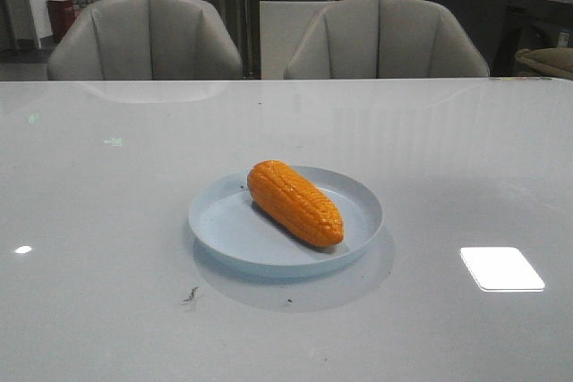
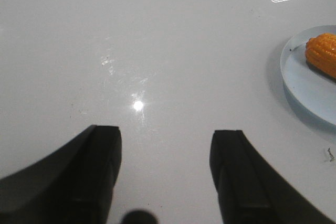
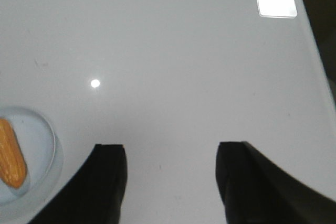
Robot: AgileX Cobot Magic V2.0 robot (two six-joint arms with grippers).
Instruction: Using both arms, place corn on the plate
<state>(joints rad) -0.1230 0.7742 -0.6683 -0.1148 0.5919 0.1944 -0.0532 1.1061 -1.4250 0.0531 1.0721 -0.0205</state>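
Where the front view looks across the desk (image 1: 107, 221), the corn (image 1: 295, 202) lies flat inside the plate (image 1: 233, 225), near the middle of the desk. Long axis runs diagonally: one blunt end toward the far left rim, the other toward the near right rim. Cob rests on the plate floor, right of plate centre; bare plate floor shows on its left side. Plate sits level on the desk.

Left pincer (image 2: 165, 169): both fingers (image 2: 100, 166) spread wide apart, nothing between them, only bare desk seen in the gap. Plate edge and one end of the corn show at the side of this view, well apart from the fingers.

Right pincer (image 3: 170, 179): also spread wide, gripping nothing, bare desk in the gap. Plate and the corn's other end show at the opposite side of this view, near but not touching the finger.

Neither arm appears in the front view. Two chairs (image 1: 148, 38) stand behind the desk.
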